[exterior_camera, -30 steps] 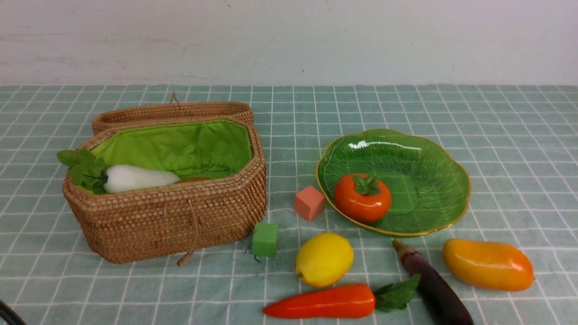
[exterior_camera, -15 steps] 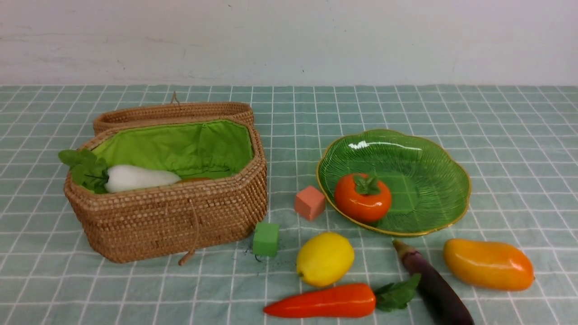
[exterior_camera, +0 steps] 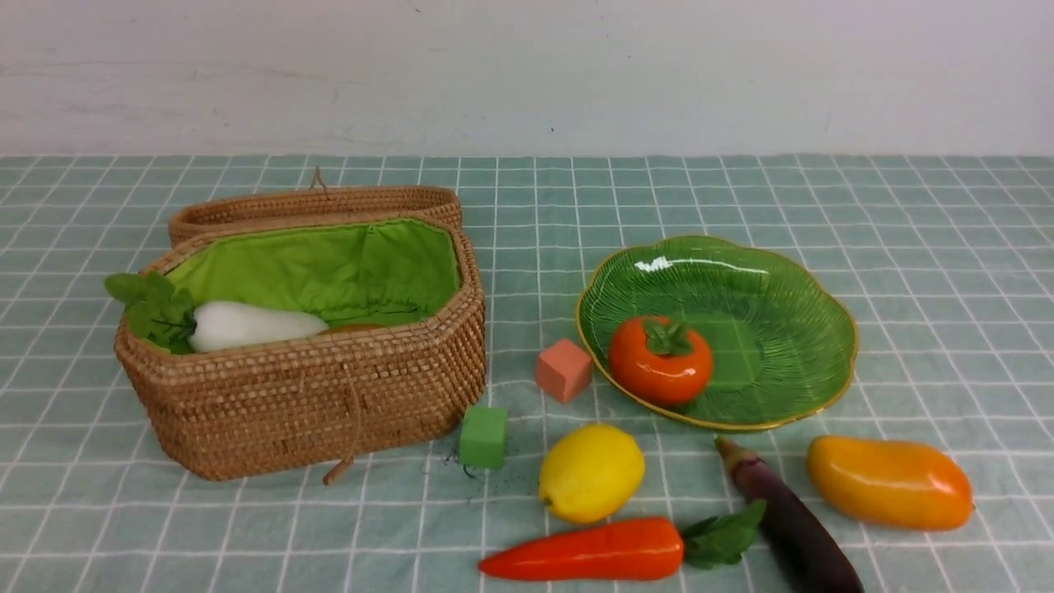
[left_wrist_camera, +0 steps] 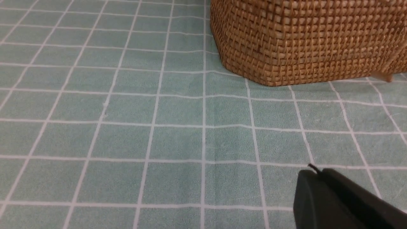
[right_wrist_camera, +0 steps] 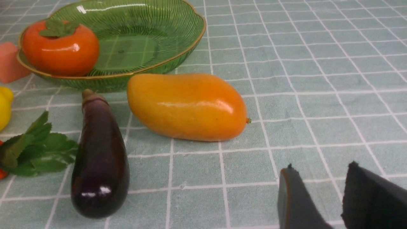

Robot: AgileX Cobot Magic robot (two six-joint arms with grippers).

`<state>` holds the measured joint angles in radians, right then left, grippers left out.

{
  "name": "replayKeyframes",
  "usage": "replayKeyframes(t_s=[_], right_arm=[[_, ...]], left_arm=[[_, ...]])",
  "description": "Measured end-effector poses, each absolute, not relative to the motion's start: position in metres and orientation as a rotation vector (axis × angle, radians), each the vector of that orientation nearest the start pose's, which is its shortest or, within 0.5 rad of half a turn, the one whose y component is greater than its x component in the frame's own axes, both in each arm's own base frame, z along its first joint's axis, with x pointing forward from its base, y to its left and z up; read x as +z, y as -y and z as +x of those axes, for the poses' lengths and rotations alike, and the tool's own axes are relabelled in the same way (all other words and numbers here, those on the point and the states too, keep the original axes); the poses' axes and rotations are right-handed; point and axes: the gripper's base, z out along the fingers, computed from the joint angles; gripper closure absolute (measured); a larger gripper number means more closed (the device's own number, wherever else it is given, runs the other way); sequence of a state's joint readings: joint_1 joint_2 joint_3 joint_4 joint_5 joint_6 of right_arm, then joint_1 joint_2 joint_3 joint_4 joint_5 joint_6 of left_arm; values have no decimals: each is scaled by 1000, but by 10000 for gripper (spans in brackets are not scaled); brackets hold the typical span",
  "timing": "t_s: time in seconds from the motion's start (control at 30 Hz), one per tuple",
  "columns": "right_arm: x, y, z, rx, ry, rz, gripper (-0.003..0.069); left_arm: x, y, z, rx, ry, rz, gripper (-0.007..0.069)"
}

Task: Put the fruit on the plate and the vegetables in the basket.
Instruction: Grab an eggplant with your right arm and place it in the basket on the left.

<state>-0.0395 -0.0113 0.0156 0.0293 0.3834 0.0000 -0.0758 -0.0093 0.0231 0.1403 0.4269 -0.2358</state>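
carrot lying crosswise, leaves toward eggplant

Rough woven wicker basket, soft cloth lining; glossy ribbed glass plate; smooth shiny mango; matt tablecloth

Pink cube and green cube on checked tablecloth.

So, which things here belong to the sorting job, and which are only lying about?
Belong to the job: lemon, mango, persimmon, carrot, eggplant, radish, plate, basket.

Just lying about: pink cube, green cube.
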Motion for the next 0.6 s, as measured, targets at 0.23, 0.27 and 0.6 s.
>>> replayKeyframes(t_s=[0.23, 0.27, 0.6], right_arm=[[174, 1, 52, 2, -1870, 55, 418], [174, 1, 52, 2, -1870, 55, 418], [175, 1, 53, 8, -1854, 59, 418]], left_arm=[[168, -1, 51, -67, -1919, -69, 620], [168, -1, 51, -67, -1919, -69, 618], [168, -1, 51, -67, -1919, -69, 617]])
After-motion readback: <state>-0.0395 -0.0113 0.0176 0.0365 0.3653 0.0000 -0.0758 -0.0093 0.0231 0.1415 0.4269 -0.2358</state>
